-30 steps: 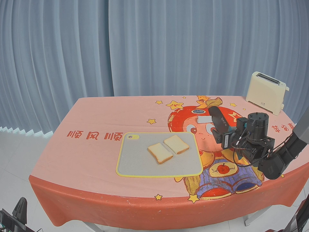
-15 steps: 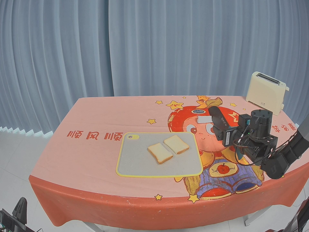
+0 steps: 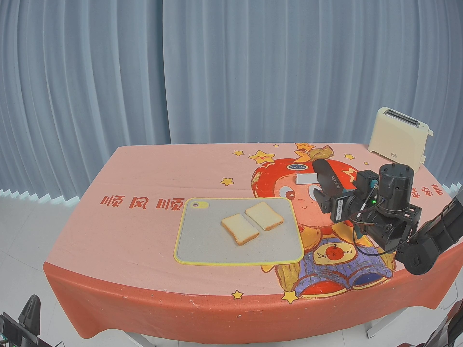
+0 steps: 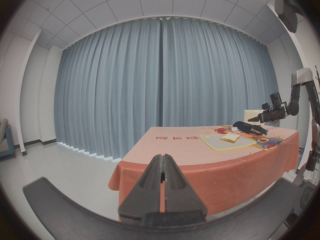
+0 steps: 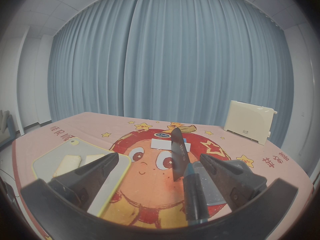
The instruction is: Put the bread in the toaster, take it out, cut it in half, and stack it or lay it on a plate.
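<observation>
Orange-pink cloth (image 3: 144,179) covers the whole counter (image 3: 159,160), printed with a big cartoon face and a row of red characters. A grey cutting board (image 3: 207,246) with a yellow rim sits mid-counter. The cream toaster (image 3: 399,138) is at the far right corner, and the small mark on its side is too tiny to read.

The right gripper (image 5: 158,156) hangs over the cartoon with its fingers (image 5: 90,177) spread wide, gripping nothing. The black knife (image 5: 178,154) sits between them, blade on edge, with pale lettering I can't make out.

The two bread halves (image 3: 239,229) lie flat side by side on the board, well apart from those fingers. The left gripper (image 4: 162,157) is off beside the counter, fingers pressed together on nothing.
</observation>
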Robot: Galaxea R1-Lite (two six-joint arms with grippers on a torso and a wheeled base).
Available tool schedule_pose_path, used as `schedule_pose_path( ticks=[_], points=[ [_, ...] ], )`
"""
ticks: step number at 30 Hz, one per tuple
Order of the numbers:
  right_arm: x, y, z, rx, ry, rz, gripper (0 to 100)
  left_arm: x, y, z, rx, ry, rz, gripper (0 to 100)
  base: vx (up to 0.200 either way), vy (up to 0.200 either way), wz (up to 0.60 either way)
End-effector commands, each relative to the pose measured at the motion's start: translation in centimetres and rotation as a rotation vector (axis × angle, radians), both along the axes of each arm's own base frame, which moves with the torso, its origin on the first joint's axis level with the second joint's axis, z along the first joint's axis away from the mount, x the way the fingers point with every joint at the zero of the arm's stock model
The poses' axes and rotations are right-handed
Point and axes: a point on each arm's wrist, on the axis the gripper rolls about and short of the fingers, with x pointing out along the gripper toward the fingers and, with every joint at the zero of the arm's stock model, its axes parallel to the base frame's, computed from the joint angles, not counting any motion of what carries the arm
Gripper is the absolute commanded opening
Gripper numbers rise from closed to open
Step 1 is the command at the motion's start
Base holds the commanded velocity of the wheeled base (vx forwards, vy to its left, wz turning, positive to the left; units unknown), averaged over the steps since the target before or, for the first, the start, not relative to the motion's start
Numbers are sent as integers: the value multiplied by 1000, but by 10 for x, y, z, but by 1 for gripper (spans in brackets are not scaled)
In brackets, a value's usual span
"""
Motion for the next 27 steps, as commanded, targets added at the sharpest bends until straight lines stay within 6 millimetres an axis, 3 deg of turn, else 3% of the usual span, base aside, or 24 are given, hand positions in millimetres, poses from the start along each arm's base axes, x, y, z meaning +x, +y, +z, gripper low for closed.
schedule_pose_path(
  ticks=[1, 27],
  points=[
    [-7, 1, 8, 10, -20, 12, 100, 0, 0, -4, -1, -3, 1, 0, 0, 0, 0],
    [-50, 34, 11, 10, -20, 181, 100, 0, 0, -4, -1, -3, 1, 0, 0, 0, 0]
  ],
)
